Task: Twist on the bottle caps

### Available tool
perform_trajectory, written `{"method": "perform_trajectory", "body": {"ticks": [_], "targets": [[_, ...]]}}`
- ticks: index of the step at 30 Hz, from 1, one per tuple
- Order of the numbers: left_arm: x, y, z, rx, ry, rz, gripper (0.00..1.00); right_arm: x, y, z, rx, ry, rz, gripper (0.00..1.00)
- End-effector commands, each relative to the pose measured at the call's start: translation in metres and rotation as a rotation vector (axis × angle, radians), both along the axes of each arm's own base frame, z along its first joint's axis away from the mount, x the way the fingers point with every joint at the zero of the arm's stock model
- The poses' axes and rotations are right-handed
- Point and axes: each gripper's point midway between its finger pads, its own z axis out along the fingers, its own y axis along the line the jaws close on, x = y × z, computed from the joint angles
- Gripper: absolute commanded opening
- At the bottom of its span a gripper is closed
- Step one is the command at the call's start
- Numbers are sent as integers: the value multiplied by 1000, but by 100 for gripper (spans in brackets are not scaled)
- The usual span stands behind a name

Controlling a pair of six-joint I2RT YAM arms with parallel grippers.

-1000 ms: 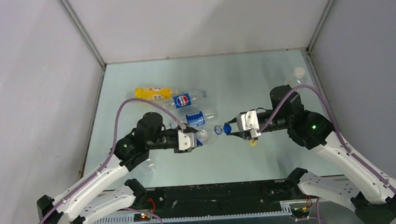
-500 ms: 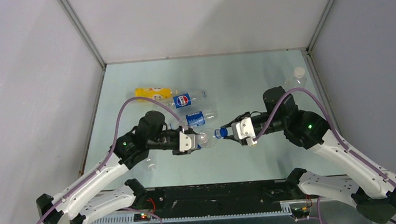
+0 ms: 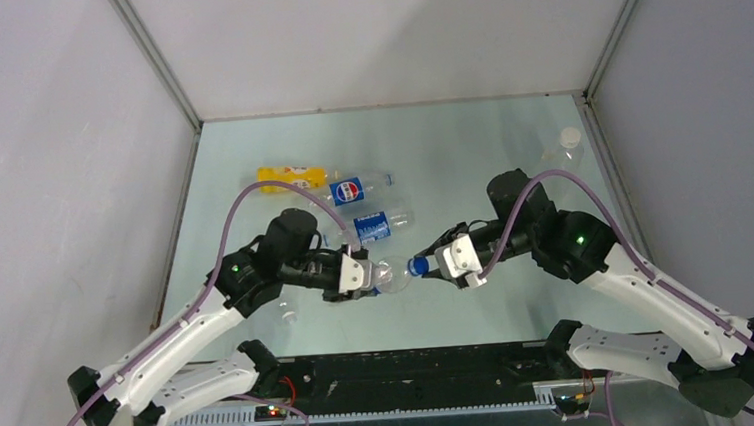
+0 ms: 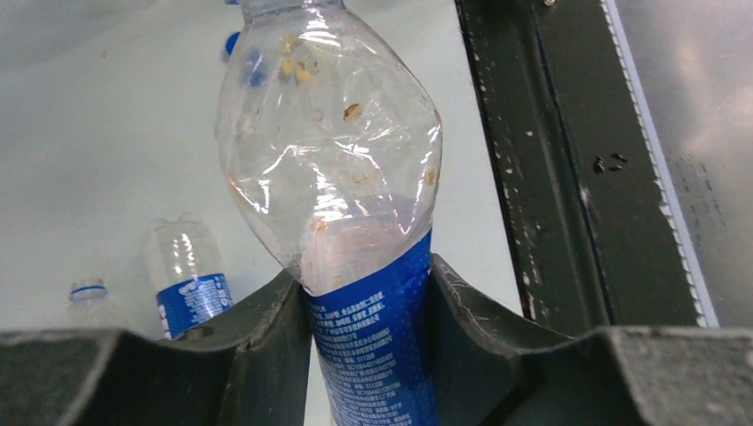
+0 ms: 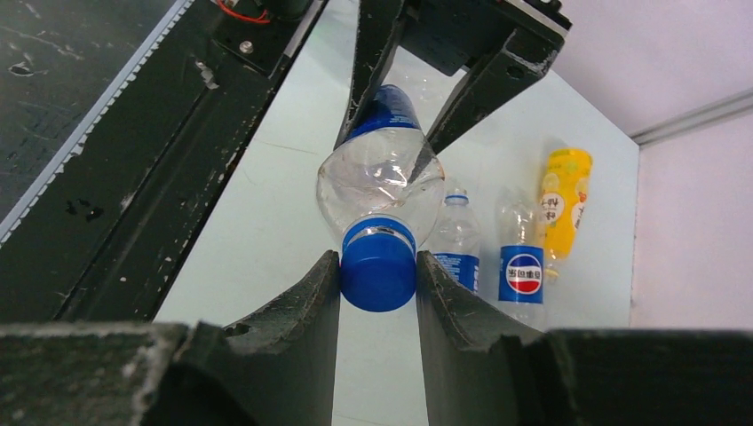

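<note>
Table (image 3: 469, 146): held bottle (image 3: 389, 275) at centre front, lying crosswise, left gripper (image 3: 365, 274) around its body, right gripper (image 3: 435, 266) around the cap (image 3: 419, 266) at its mouth. Three bottles (image 3: 356, 188) lie behind it, leftward. Lone bottle (image 3: 564, 147) at far right edge.

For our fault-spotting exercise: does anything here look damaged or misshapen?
Yes. The bottle held by the left claw is crumpled: its clear wall is dented and creased just above the blue label.

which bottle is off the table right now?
The crumpled blue-label bottle at centre: the left claw grips its body and the right claw pinches its blue cap. Others, like the yellow bottle, rest on the table.
</note>
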Motion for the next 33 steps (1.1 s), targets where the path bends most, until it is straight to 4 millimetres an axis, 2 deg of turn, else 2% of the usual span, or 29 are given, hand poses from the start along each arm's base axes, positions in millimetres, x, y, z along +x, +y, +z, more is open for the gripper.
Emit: {"method": "perform_trajectory", "body": {"ticks": [1, 9, 17, 23, 33], "targets": [[-22, -8, 40, -86, -38, -155, 46, -5, 7, 4, -2, -19, 43, 3], [-35, -10, 50, -127, 3, -199, 46, -11, 17, -3, -22, -31, 80, 0], [-41, -17, 51, -164, 48, -242, 45, -10, 24, -12, -48, -65, 102, 0], [-38, -21, 47, -205, 44, -240, 47, -4, 24, -26, -90, -100, 87, 0], [-9, -31, 54, -268, -99, -160, 45, -6, 28, -32, -101, -32, 78, 0]]}}
